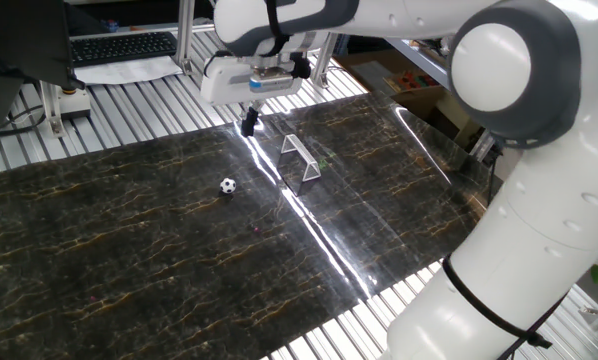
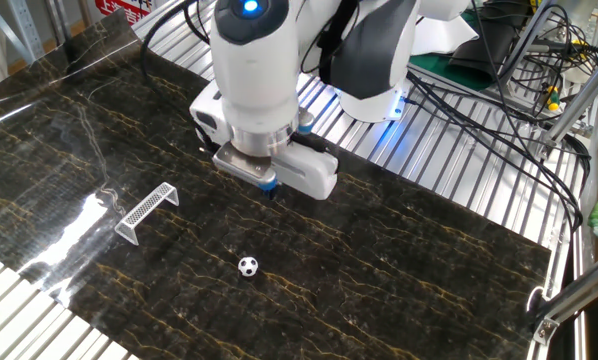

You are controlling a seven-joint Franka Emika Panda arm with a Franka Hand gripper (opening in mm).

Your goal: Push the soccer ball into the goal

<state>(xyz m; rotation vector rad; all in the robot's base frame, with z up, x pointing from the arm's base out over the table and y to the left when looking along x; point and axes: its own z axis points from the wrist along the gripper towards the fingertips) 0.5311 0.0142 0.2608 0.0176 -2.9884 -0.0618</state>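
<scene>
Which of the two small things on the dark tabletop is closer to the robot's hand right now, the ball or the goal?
The ball: the hand hangs nearer the soccer ball, while the goal lies farther off.

One soccer ball (image 1: 227,185), one goal (image 1: 300,157) and one robot arm (image 1: 499,120) (big and white) are here, all at one dark desk (image 1: 129,260).
</scene>
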